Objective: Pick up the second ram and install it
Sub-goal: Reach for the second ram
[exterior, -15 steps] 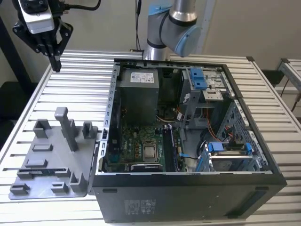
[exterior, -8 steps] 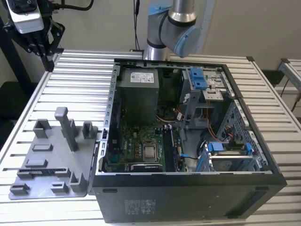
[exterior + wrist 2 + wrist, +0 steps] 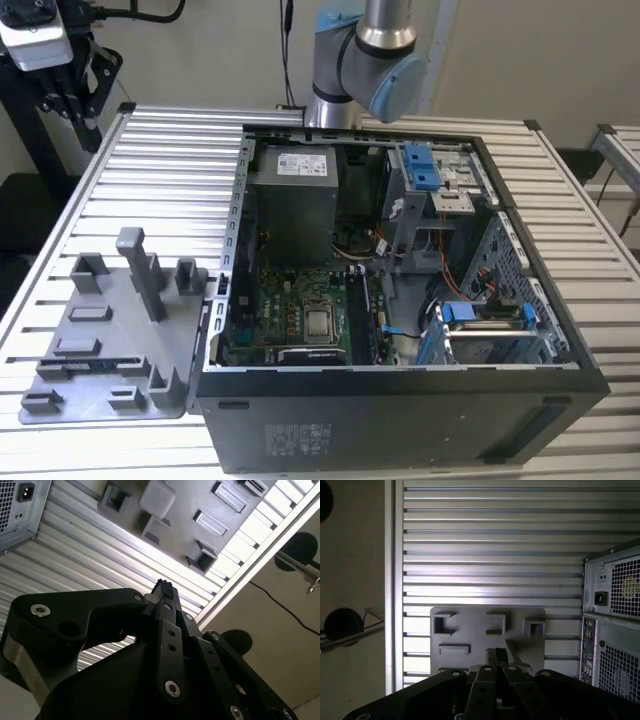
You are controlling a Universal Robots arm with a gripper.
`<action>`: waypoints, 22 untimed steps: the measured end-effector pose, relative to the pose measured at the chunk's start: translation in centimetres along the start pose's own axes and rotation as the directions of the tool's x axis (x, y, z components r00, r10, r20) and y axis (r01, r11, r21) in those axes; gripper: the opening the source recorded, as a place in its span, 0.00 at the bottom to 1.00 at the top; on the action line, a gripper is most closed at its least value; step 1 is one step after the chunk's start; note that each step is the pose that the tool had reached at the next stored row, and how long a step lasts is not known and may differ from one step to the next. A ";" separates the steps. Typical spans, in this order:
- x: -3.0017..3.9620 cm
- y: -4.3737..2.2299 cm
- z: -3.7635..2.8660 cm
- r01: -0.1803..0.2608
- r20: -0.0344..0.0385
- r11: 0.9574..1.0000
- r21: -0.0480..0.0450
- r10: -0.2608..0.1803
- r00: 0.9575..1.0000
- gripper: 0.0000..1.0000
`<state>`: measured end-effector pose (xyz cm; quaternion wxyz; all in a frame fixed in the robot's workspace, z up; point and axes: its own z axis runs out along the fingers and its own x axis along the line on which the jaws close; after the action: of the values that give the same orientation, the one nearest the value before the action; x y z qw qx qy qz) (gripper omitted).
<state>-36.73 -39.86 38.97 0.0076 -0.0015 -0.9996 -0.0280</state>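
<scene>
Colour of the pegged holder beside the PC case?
The holder is plain grey, no pattern. The exterior view shows it best.

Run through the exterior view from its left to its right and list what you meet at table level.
Grey plastic holder with upright pegs → green motherboard inside the open PC case → blue-tabbed drive bracket in the same case → neighbouring table at the edge.

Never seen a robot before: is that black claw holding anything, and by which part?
Cannot be told. The gripper hangs above the grey plastic holder, and its own body hides whatever may sit at its tip.
</scene>
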 end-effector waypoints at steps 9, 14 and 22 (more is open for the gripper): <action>0.47 0.00 0.01 0.000 0.000 1.000 0.000 0.000 1.000 0.11; 0.52 -0.30 0.02 0.000 0.000 1.000 0.000 0.000 1.000 0.11; 0.70 -2.36 -0.07 0.000 0.000 1.000 0.000 0.000 1.000 0.11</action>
<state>-37.43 -42.22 38.92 0.0076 -0.0014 -0.9996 -0.0280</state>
